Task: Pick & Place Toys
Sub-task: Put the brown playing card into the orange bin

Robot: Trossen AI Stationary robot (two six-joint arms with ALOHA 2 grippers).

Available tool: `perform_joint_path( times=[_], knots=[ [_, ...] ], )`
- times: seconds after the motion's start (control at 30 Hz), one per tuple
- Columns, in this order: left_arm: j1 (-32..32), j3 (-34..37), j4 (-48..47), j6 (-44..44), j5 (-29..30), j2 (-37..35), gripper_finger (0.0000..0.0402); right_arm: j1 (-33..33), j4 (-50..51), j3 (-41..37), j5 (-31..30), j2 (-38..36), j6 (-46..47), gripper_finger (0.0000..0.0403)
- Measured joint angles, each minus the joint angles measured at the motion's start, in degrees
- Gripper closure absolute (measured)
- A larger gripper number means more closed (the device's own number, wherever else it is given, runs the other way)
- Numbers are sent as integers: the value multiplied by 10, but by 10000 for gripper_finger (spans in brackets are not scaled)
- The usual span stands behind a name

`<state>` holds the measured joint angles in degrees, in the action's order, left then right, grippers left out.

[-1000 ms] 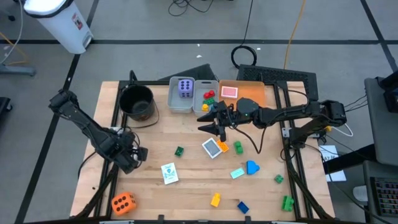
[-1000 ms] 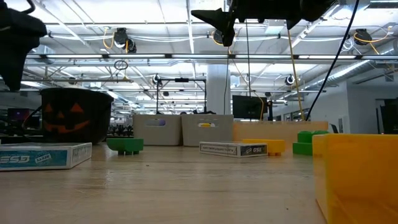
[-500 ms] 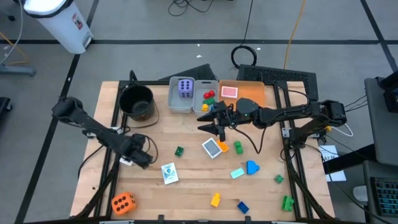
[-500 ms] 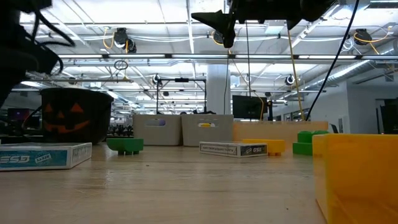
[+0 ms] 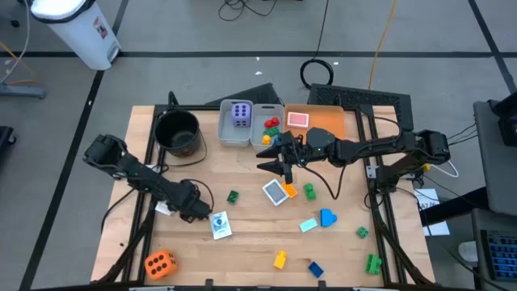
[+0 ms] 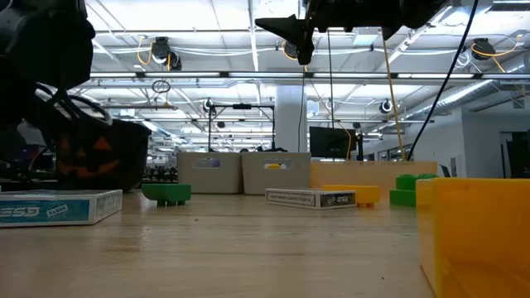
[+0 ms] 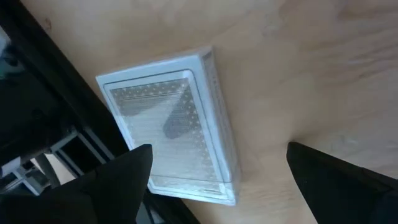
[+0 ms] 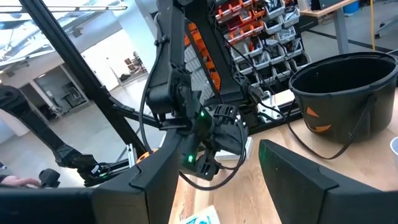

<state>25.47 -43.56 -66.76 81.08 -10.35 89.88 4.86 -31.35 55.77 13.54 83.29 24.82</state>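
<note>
Seen from the high view, the left gripper [image 5: 199, 212] sits low near the worktop's front-left quarter, just beside a white picture card box [image 5: 219, 225], while the right gripper [image 5: 280, 166] hangs above the middle, close behind a second card box [image 5: 275, 192]. Loose bricks lie toward the front-right corner; an orange die [image 5: 160, 263] sits at the front-left corner and a purple die [image 5: 240, 113] rests in a grey bin [image 5: 228, 137] at the back edge (a black pumpkin bucket [image 5: 178, 132] stands beside it).

In the low view, the right gripper [image 6: 300, 43] is high off the worktop, nothing between its fingers, which stand partly apart.

In the left wrist view, the left fingers [image 7: 127, 171] are spread wide, with the card box [image 7: 177, 127] ahead of them, tilted across the gap rather than square to it. The risk, as I judge it: closing now could catch a corner and spin or push the box away instead of gripping it.

The right wrist view shows the left arm [image 8: 199, 134] across the worktop; two arms working close could collide
</note>
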Motion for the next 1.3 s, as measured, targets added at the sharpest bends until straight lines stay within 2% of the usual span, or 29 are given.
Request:
perform_joint_path(
  times=[0.37,0.63,0.97,1.1,1.3],
  knots=[
    [1,0,77,-13,5,0,23,0,0,0,0,0,0,193],
    [0,0,98,-43,7,-5,23,0,0,0,0,0,0,193],
    [-11,0,182,-39,56,-95,23,0,0,0,0,0,0,193],
    [-21,0,166,-26,56,-125,23,0,0,0,0,0,0,193],
    [-32,0,125,-17,33,-130,23,0,0,0,0,0,-1,193]
  ],
)
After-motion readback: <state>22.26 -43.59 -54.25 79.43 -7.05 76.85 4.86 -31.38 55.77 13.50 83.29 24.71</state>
